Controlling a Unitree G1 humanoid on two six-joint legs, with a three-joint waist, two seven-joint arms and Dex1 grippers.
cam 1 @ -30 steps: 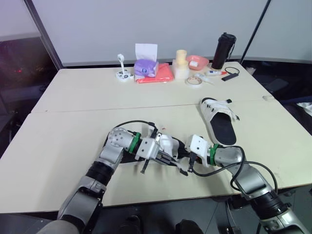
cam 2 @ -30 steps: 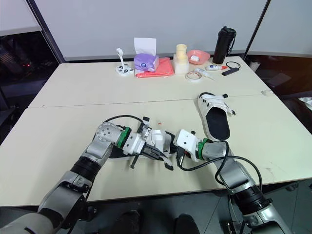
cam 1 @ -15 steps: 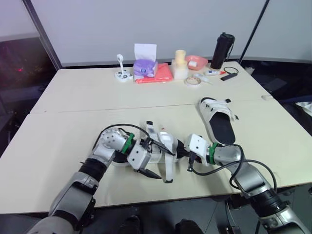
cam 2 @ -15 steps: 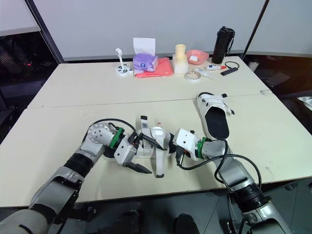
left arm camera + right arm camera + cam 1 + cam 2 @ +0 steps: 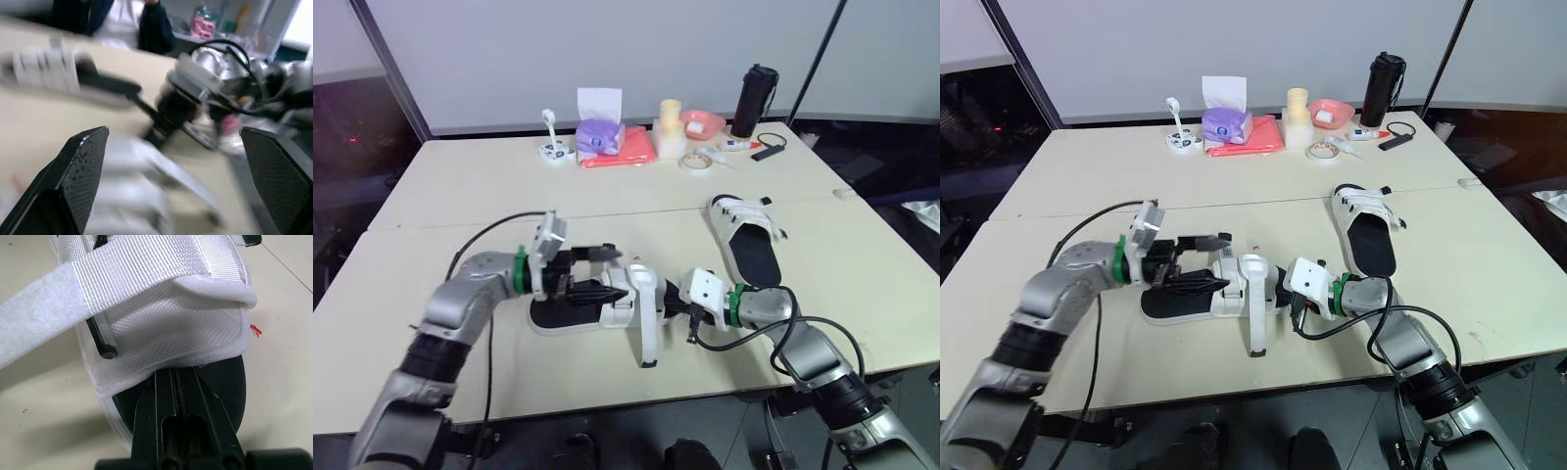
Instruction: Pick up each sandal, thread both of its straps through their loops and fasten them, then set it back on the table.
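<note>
Well, right gripper (image 5: 673, 295) is tucked shut into the end of the near sandal (image 5: 570, 315), left gripper (image 5: 596, 272) gapes empty over it. Its loose strap (image 5: 646, 331) trails forward; the other sandal (image 5: 750, 247) lies well apart

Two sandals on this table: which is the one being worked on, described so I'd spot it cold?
On the beige table, near the front edge, the near sandal lies between the open left tool and the right tool, which rests shut on its black sole. Unlike the far sandal, alone further back on the robot's right, it trails a long white strap loose toward the front edge.
</note>
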